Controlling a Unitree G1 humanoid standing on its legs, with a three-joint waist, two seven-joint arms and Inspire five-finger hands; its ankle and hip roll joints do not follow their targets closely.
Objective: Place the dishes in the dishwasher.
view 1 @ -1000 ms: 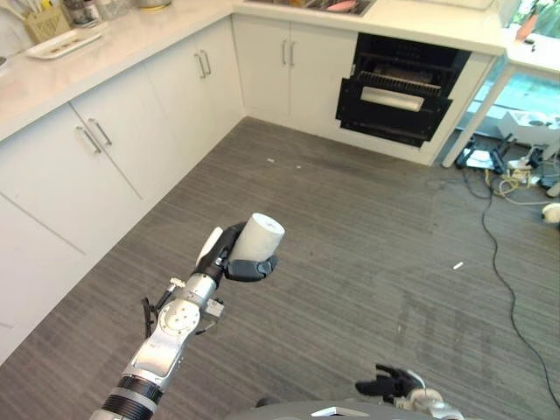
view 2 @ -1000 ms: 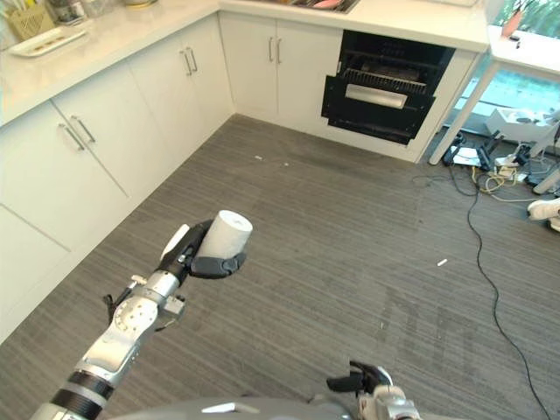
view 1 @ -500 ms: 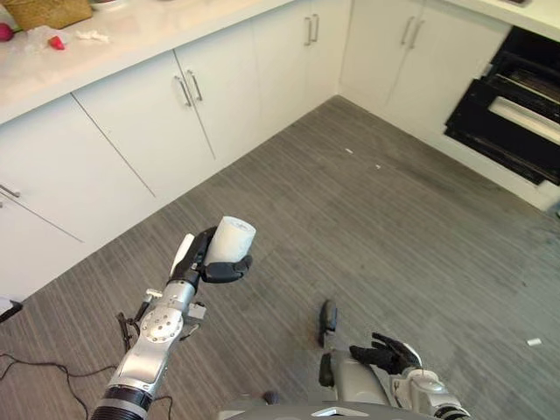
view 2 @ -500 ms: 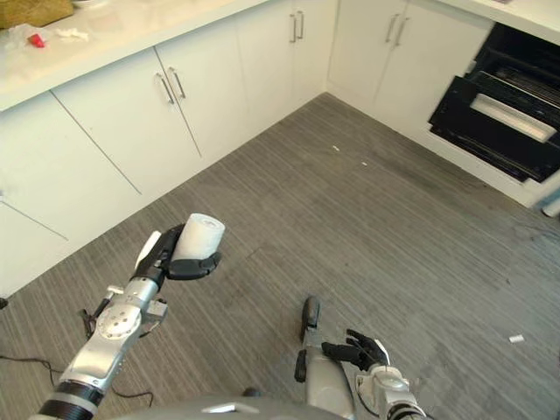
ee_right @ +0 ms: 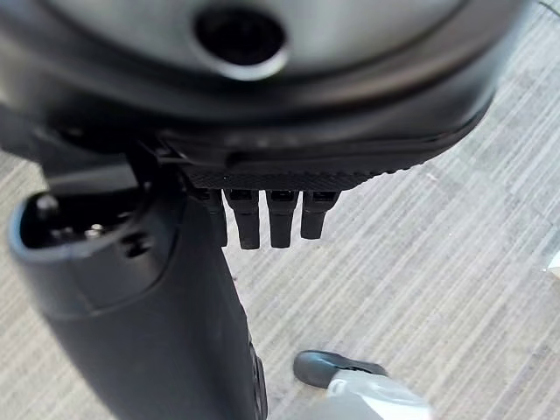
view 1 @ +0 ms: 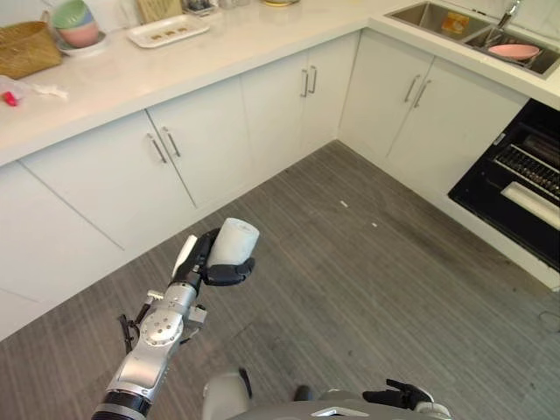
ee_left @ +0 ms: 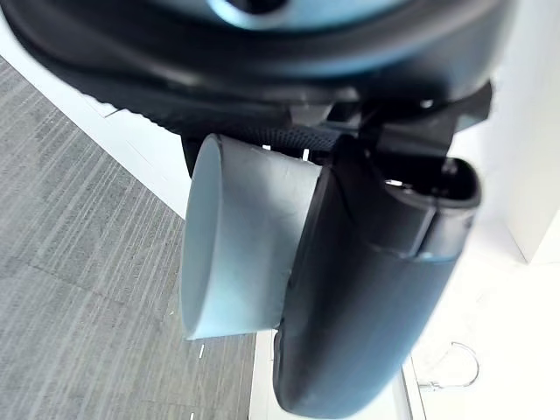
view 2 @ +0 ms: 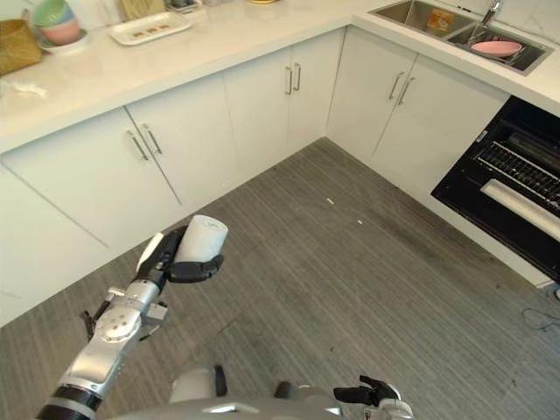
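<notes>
Cup (view 1: 236,241), white, plain, cylindrical: held in the left hand (view 1: 213,259) above the grey striped floor (view 1: 376,289), tilted with its mouth toward the cabinets. Thumb and fingers curl round its wall; in the left wrist view the cup (ee_left: 241,241) is half covered by the dark thumb, and its base is hidden against the palm. Inside of the cup cannot be made out.

Dishwasher (view 1: 525,179), black, door down, at the far right and well apart from the cup: cut off by the frame edge, a rack with thin wires visible, its load not legible.

Sink (view 2: 464,31), steel, in the worktop beyond the dishwasher: a pink plate (view 2: 496,48) lies in one basin; a small orange item in the other basin is too small to name.

Worktop (view 1: 131,70), pale, left of the sink along the white cabinets (view 1: 201,144): white tray (view 1: 168,30), stacked bowls in green and pink (view 1: 74,24), wicker basket (view 1: 24,48) partly cut off.

Right hand (view 2: 367,394), at the lower edge, well apart from the cup: fingers relaxed and nearly straight in its wrist view (ee_right: 262,214), holding nothing.
</notes>
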